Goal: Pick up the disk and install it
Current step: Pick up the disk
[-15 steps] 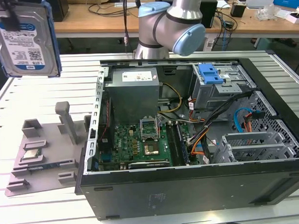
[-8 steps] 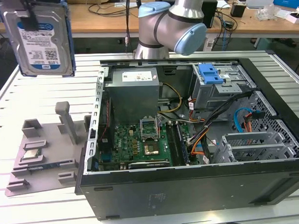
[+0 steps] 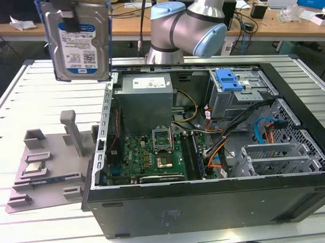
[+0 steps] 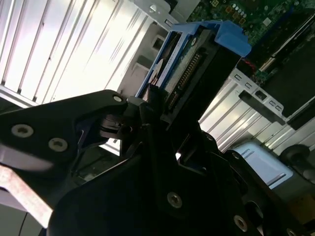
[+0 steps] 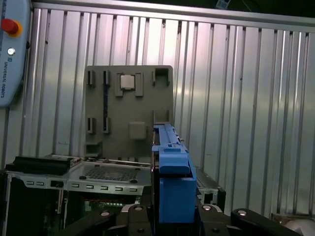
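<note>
Disk (image 3: 78,42), one, aloft beside open computer case (image 3: 208,200), one; jaws pinching its upper edge. One chip (image 3: 34,167) on gray tray (image 3: 51,152).

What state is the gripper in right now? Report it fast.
Gripper: closed on the disk, holding it upright in the air, outside the open computer case.

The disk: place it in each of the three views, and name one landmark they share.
Exterior view: the disk hangs upright from the pincer at the exterior view's upper left, label facing the camera.
Second wrist view: edge-on, connector side showing, clamped in the pincer.
First wrist view: edge-on, its blue caddy in front of the grey fixture tray.
Shared landmark: the slatted table.
</note>
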Tool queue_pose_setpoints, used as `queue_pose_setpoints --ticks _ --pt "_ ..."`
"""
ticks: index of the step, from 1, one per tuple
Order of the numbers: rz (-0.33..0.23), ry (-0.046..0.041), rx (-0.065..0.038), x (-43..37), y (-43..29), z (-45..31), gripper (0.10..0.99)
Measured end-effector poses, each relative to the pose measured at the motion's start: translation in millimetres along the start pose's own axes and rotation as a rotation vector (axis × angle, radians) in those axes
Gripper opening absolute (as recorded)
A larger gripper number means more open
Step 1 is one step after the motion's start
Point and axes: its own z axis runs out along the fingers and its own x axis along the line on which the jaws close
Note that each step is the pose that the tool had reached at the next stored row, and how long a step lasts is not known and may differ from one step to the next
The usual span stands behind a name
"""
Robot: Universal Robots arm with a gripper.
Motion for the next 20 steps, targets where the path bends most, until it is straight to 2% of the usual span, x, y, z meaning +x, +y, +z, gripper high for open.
queue_pose_setpoints --ticks 3,6,8,12,15,16,19,20 --pt "0.0 -0.0002 -0.001 0.7 -17.9 -0.4 0.365" --pt "0.0 -0.0002 -0.003 1.3 -31.6 -0.9 0.365" --pt "0.0 -0.0004 -0.005 2.1 -49.7 -1.3 0.365" --pt "0.0 -0.0005 -0.007 3.2 -72.2 -2.0 0.365" --pt "0.0 -0.0009 -0.01 4.9 -98.1 -2.7 0.365" --pt "0.0 -0.0009 -0.012 5.7 -109.3 -3.0 0.365" --pt "0.0 -0.0011 -0.013 7.3 -132.2 -3.6 0.365" --pt "0.0 -0.0011 -0.014 8.1 -141.8 -3.9 0.365"
